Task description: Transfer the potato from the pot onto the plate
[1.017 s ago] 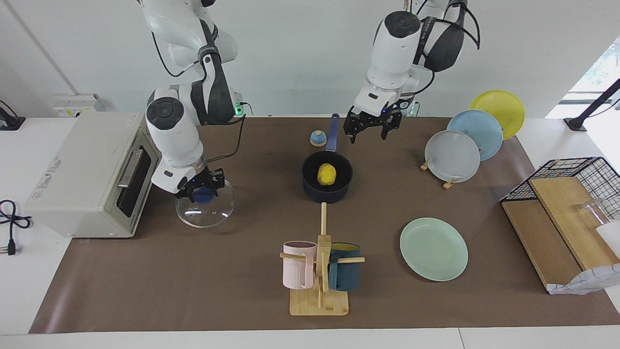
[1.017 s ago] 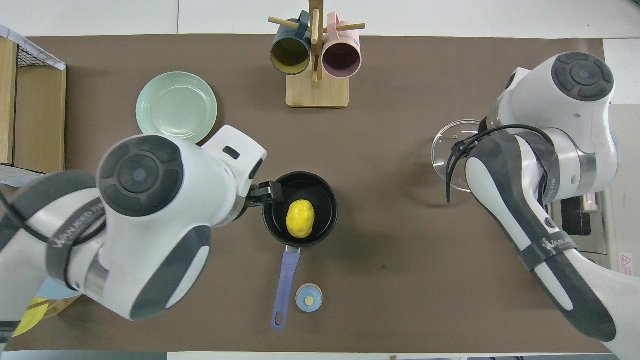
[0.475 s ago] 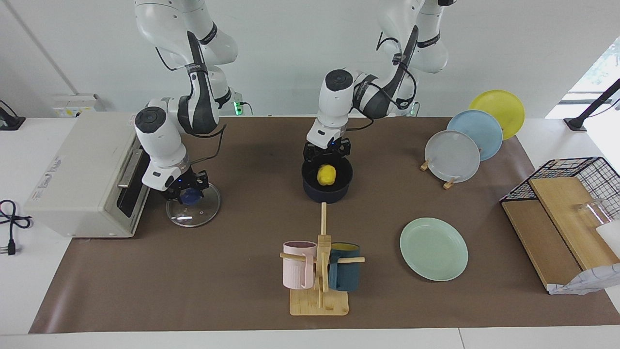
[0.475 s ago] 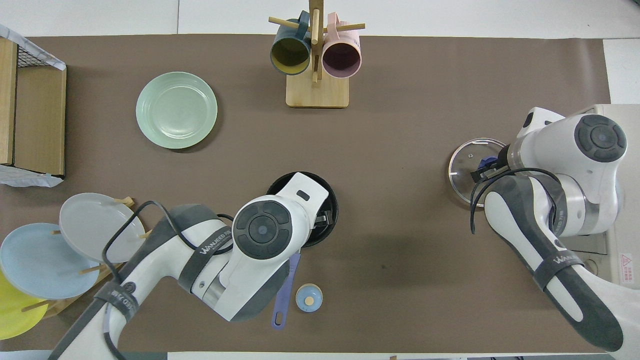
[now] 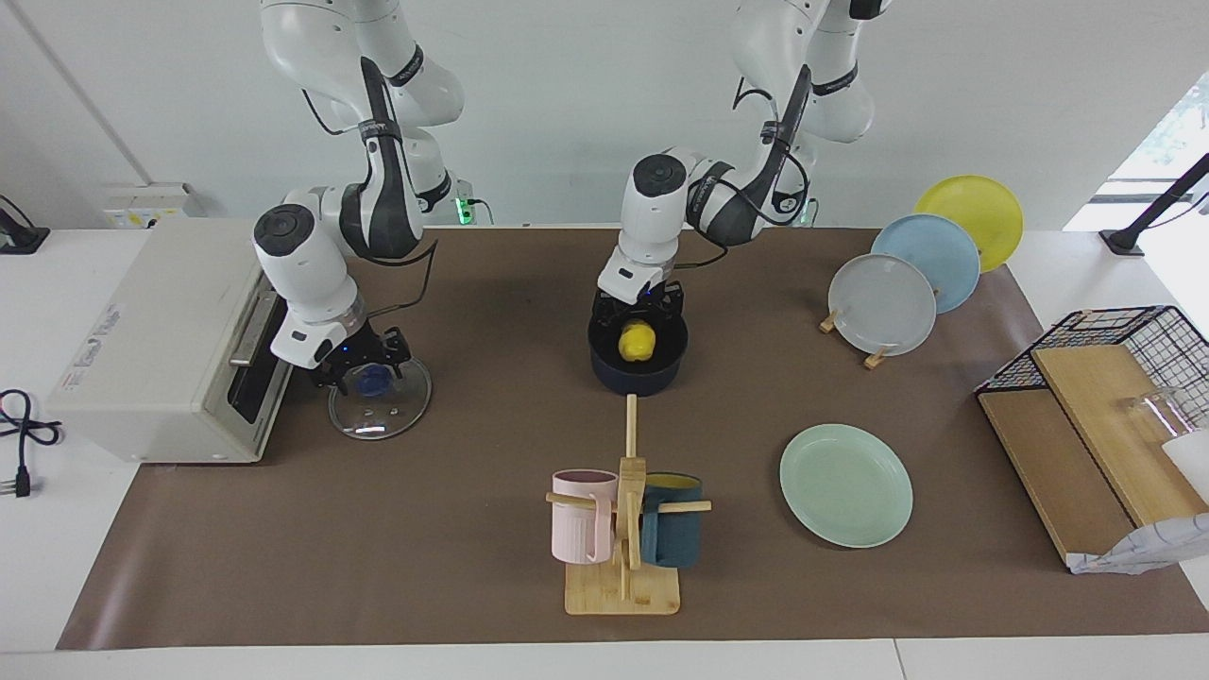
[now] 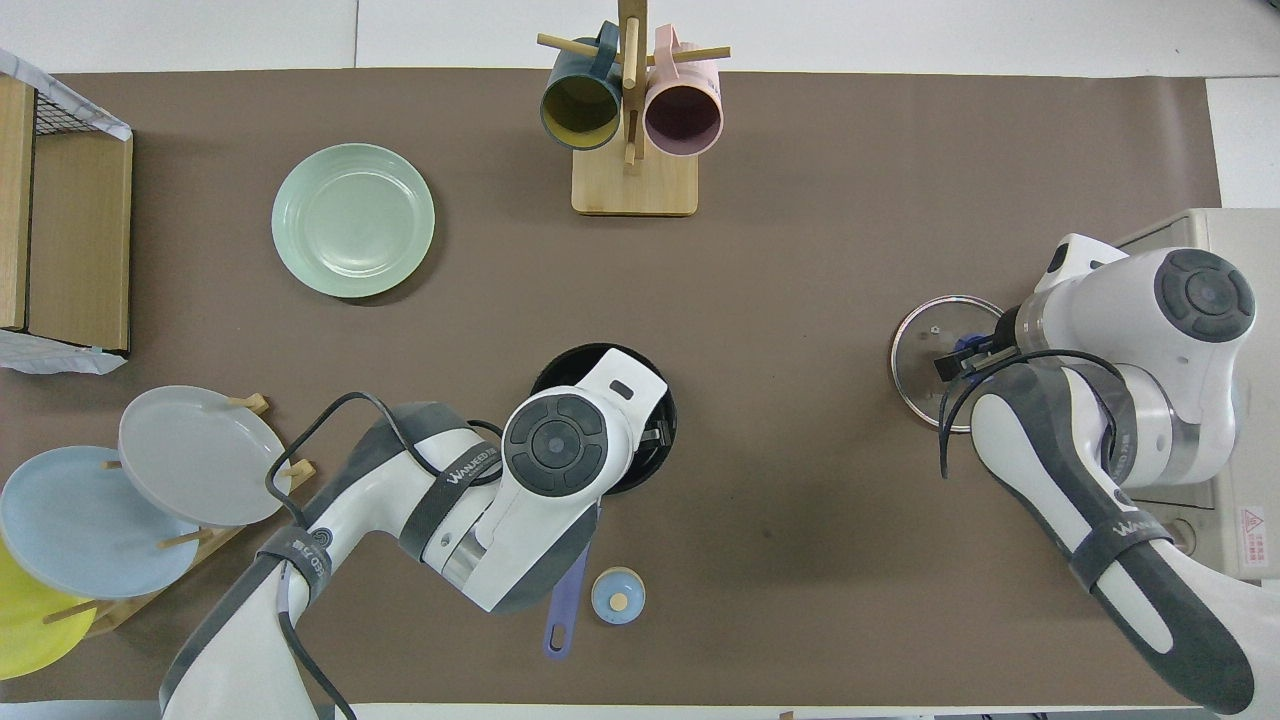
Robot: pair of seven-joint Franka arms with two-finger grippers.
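Observation:
The yellow potato (image 5: 638,340) lies in the dark navy pot (image 5: 638,373) at mid-table. My left gripper (image 5: 639,314) is open and lowered into the pot, with its jaws either side of the potato's top. In the overhead view the left arm hides the potato and most of the pot (image 6: 556,366); the blue handle (image 6: 566,605) points toward the robots. The mint-green plate (image 5: 845,484) lies bare, farther from the robots than the pot, toward the left arm's end, and shows in the overhead view (image 6: 353,220) too. My right gripper (image 5: 364,375) is open around the blue knob of a glass lid (image 5: 380,416).
A toaster oven (image 5: 161,340) stands beside the lid at the right arm's end. A mug rack (image 5: 623,529) stands farther out than the pot. Grey, blue and yellow plates (image 5: 881,304) stand in a rack; a wire basket with boards (image 5: 1105,397) is beside it. A small blue bell (image 6: 617,595) lies by the handle.
My left gripper swung over the pot and dropped into it around the potato. My right gripper carried the glass lid toward the toaster oven and lowered it to the table.

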